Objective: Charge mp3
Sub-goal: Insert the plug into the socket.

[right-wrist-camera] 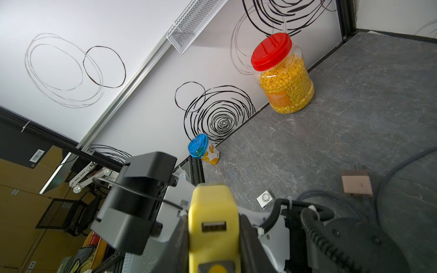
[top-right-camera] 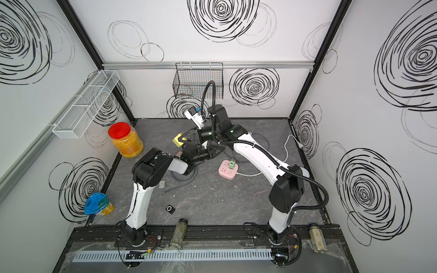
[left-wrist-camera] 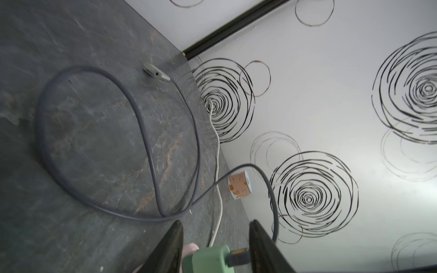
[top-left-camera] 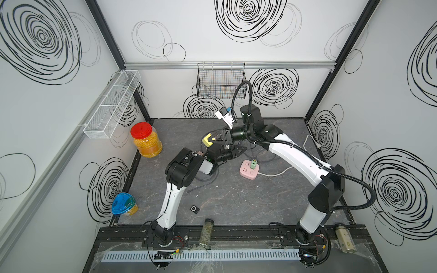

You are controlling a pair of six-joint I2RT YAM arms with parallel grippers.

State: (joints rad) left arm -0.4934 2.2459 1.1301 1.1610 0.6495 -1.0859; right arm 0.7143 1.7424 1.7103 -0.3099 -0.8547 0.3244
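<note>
The mp3 (top-left-camera: pixel 194 209) (top-right-camera: pixel 170 209) (right-wrist-camera: pixel 265 199) is a small silver square lying flat on the grey table, in front of the left arm and apart from both grippers. My right gripper (top-left-camera: pixel 214 139) (right-wrist-camera: pixel 214 227) is shut on a yellow USB charger (top-left-camera: pixel 207 140) (right-wrist-camera: pixel 212 219), held above the table's middle. My left gripper (top-left-camera: pixel 240 149) (left-wrist-camera: pixel 215 227) is open beside the pink power strip (top-left-camera: pixel 248 171). A green charger (left-wrist-camera: pixel 210 258) (top-left-camera: pixel 253 163) with a black USB plug (left-wrist-camera: pixel 237 256) shows between its jaws; contact cannot be told. The plug's grey cable (left-wrist-camera: pixel 94 141) loops across the table.
A red-lidded jar (top-left-camera: pixel 145 139) and a blue-lidded cup (top-left-camera: pixel 124 204) stand by the left wall. A pink block charger (right-wrist-camera: pixel 357 185) lies near the left arm. The strip's white cord (top-left-camera: pixel 274 175) runs right. Two spice jars (top-left-camera: pixel 207 232) (top-left-camera: pixel 345 238) lie on the front rail.
</note>
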